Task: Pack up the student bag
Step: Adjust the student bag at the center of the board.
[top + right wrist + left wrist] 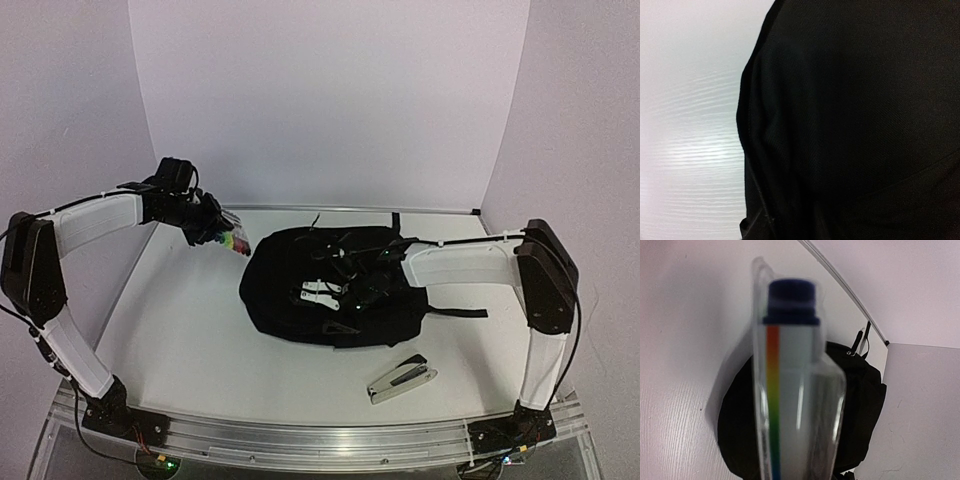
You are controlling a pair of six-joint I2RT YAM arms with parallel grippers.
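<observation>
The student bag is a large black backpack lying flat in the middle of the white table, with straps trailing to the right. It also shows behind the pack in the left wrist view and fills the right wrist view. My left gripper hangs above the table just left of the bag, shut on a clear plastic pack of coloured markers. That pack shows a blue cap and a rainbow stripe. My right gripper is down on the bag's top; its fingers are hidden in its own view.
A grey and black stapler lies on the table in front of the bag, near the right arm's base. White walls close in the table at the back and on both sides.
</observation>
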